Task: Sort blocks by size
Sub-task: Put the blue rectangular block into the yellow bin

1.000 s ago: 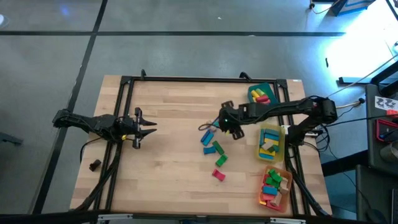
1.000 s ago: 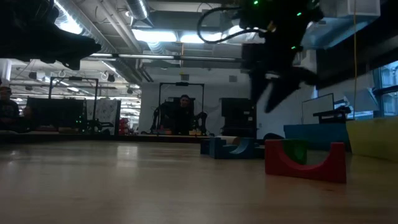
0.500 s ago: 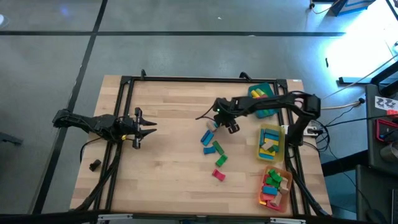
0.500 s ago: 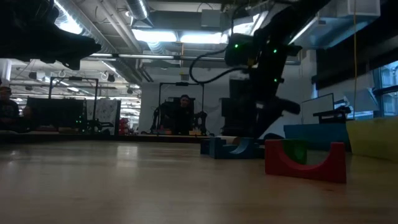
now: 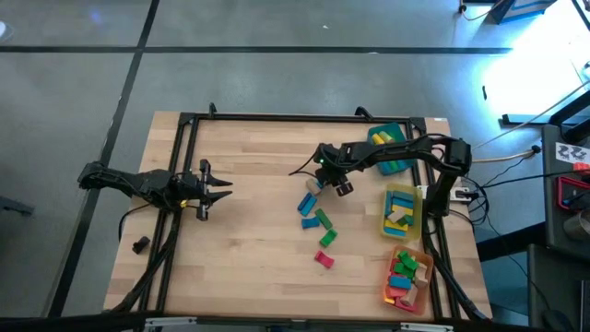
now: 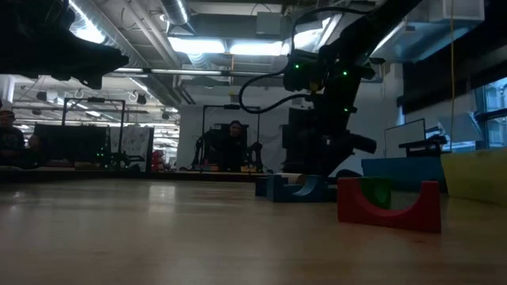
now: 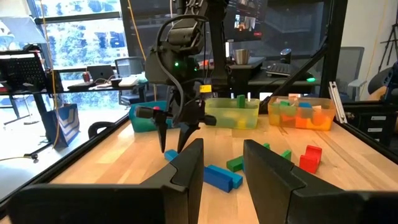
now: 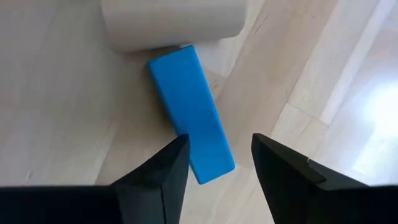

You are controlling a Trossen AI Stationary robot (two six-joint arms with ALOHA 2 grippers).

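Note:
My right gripper (image 5: 319, 182) points steeply down over the loose blocks in the middle of the table, open. A blue bar (image 8: 189, 112) lies flat below it, its far end against a plain wooden cylinder (image 8: 174, 22). The fingers stand on either side of the bar's near end. More blue blocks (image 5: 306, 207), green blocks (image 5: 323, 219) and a red block (image 5: 324, 259) lie just nearer. The low view shows a red arch block (image 6: 388, 204) in front of blue ones (image 6: 289, 188). My left gripper (image 7: 222, 165) waits open and level at the table's left. My right gripper comes at the blue bar from above, one finger (image 8: 168, 165) on each long side of its near end (image 8: 211, 165), across the bar. I cannot tell whether the fingers touch it. The bar lies flat on the table.
A teal tray (image 5: 395, 148), a yellow tray (image 5: 402, 210) and an orange tray (image 5: 407, 277), each holding blocks, stand in a row along the table's right side. A small dark lump (image 5: 140, 244) lies near the left edge. Bare wood lies between the two arms.
My right gripper has moved from beside the yellow tray toward the table's left and down, over the blue bar, and has slowed in the last half second. Its fingers stand closer together than before. The blocks lie where they were.

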